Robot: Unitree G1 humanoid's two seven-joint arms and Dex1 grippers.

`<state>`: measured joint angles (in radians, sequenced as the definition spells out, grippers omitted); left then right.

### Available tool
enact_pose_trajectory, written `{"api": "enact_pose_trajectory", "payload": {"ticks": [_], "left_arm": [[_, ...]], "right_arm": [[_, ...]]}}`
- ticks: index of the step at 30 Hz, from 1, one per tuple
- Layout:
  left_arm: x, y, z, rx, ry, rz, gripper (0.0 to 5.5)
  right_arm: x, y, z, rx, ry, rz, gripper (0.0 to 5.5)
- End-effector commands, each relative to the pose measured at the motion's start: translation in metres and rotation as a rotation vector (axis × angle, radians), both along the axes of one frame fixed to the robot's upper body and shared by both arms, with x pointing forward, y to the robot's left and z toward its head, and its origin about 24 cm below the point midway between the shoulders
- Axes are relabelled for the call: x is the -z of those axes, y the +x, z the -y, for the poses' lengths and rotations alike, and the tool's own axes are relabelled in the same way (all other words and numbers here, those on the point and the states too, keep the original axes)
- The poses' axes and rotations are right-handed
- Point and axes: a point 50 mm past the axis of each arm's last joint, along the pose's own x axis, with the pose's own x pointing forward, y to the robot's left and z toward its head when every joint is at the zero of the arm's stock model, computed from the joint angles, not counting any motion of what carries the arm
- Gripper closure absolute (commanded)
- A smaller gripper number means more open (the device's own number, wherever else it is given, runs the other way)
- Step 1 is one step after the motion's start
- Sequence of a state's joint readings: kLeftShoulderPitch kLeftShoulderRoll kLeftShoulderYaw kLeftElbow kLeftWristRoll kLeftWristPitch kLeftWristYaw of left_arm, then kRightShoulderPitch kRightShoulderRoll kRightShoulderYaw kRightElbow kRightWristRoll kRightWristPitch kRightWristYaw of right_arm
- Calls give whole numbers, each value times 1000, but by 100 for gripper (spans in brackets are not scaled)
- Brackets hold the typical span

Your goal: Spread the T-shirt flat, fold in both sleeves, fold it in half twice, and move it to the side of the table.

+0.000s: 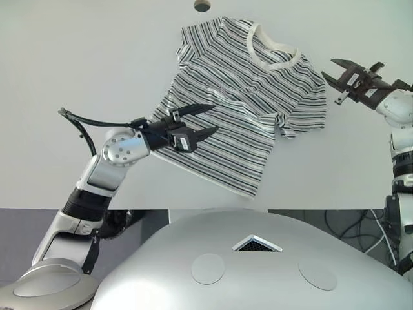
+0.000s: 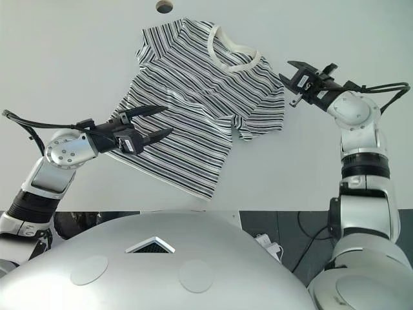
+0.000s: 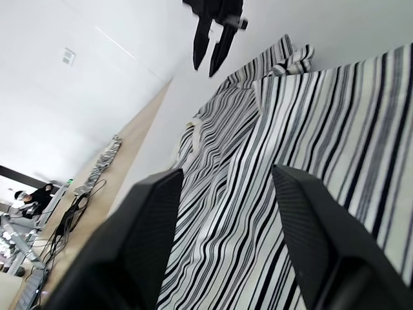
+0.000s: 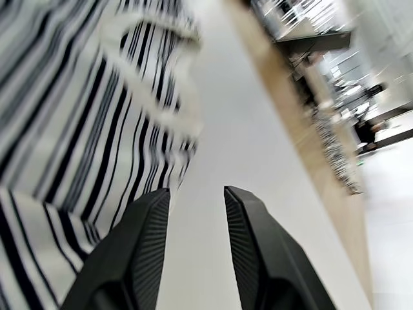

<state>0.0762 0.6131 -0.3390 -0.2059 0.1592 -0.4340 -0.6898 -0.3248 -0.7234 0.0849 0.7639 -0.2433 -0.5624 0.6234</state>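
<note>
Pincer jaws are spread on both arms over the desk [image 1: 64,51]. The T-shirt [image 1: 245,97] lies skewed and rumpled, mid-desk. Should the left pincer [image 1: 210,119], above its lower body, or the right pincer [image 1: 332,71], beside the bunched sleeve [image 1: 287,123], snag two layers, creases would be trapped.

The middle of the counter [image 1: 58,64] is taken up by the T-shirt [image 1: 239,97]; wide bare surface is left on both sides. The left gripper [image 1: 216,118] is held spread over the shirt's lower body, the right gripper [image 2: 284,70] just beside a sleeve. A small round disc [image 1: 202,5] is set at the far edge.
</note>
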Motion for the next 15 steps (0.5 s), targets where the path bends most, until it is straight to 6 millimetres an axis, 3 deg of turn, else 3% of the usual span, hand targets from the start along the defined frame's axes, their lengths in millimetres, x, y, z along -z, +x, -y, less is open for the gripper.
{"api": "enact_pose_trajectory", "payload": {"ticks": [1, 10, 15], "left_arm": [[18, -10, 9, 36, 63, -70, 297], [59, -42, -1, 108, 249, -226, 297], [60, -54, -8, 145, 282, -284, 297]], "right_arm": [[10, 7, 1, -19, -73, -68, 390], [26, 6, -5, -91, -198, -115, 390], [19, 25, -5, -101, -417, -15, 390]]}}
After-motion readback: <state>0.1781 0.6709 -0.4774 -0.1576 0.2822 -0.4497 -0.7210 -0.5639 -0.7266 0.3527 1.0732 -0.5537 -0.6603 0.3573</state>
